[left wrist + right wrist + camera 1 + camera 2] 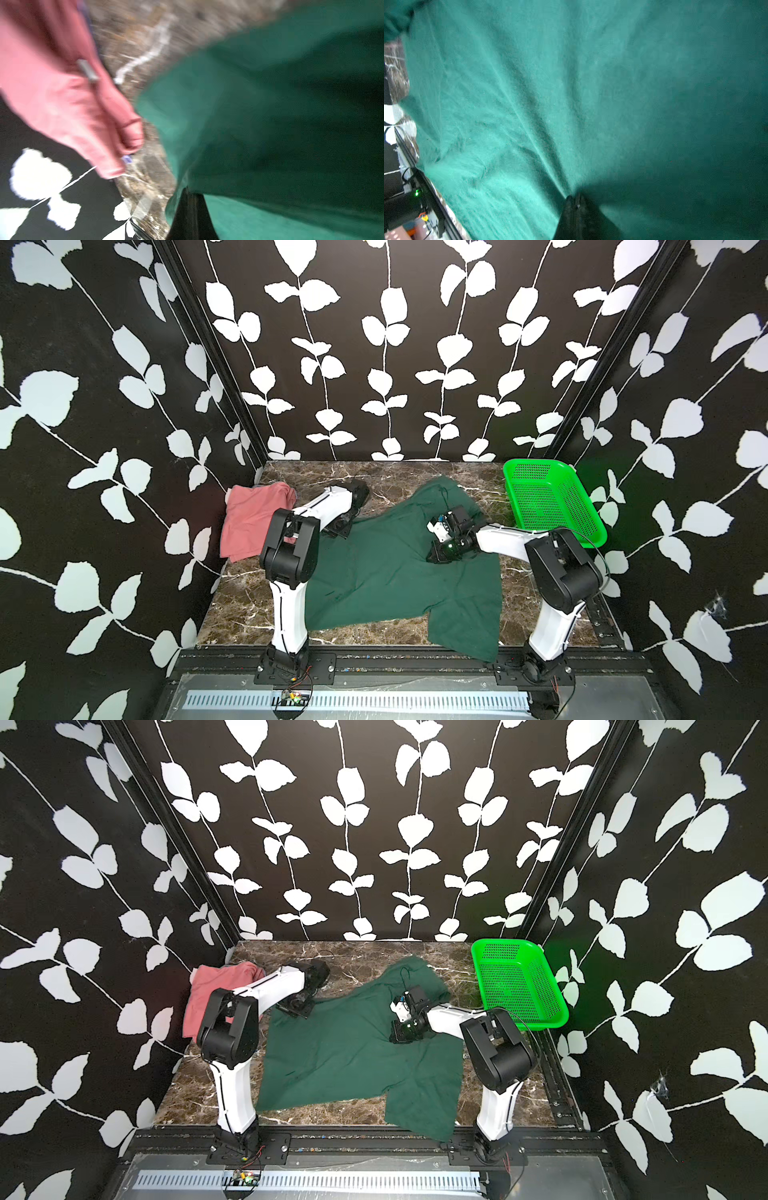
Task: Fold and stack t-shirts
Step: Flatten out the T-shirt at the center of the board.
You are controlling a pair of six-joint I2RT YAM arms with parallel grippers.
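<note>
Soft matt knit cloth, fuzzy nap up close: dark green t-shirt (374,572). Matt cloth, softly creased: salmon-pink t-shirt (249,518). Glossy perforated plastic: basket (557,506). Polished brown marble look, white veins: table (399,485). Matt black: my right gripper (574,198). Smooth white shell, matt black joints: my left arm (286,614).

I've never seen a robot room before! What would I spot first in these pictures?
Probably the big dark green t-shirt spread over the middle of the marble table, with the left gripper and right gripper each pinching it. Next, the bright green basket in the far right corner and the pink t-shirt folded at the far left.
</note>
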